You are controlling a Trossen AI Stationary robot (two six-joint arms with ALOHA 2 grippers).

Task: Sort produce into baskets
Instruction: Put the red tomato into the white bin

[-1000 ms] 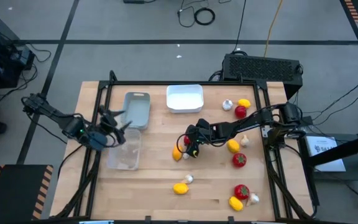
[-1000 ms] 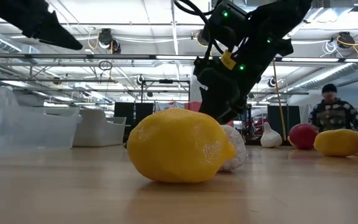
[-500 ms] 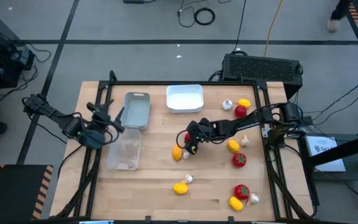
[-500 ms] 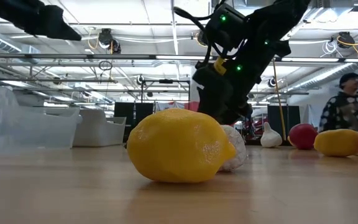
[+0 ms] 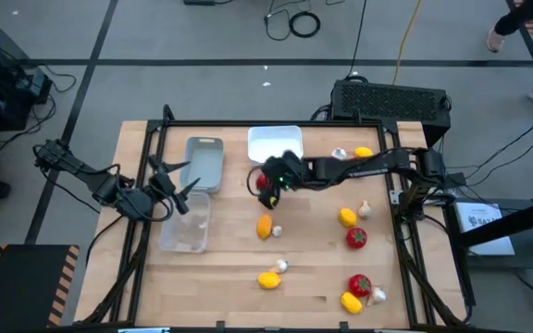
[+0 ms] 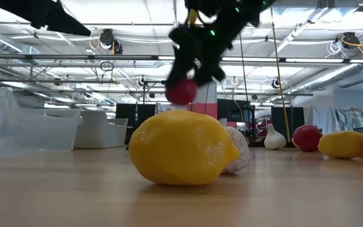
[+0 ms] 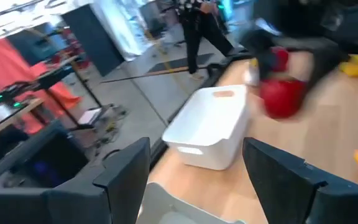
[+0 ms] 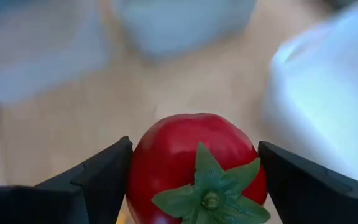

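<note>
Red fruit (image 8: 196, 168) with green top is clamped between the right gripper (image 5: 268, 181) fingers, lifted above the table (image 5: 313, 268), just near of the white basket (image 5: 274, 144). Left gripper (image 5: 176, 185) hangs part open, holding nothing, above the clear basket (image 5: 185, 227) beside the grey basket (image 5: 203, 162).

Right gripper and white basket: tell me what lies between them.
Only bare table. In the high view the right gripper, shut on a red fruit, hangs just short of the white basket, with nothing lying between.
</note>
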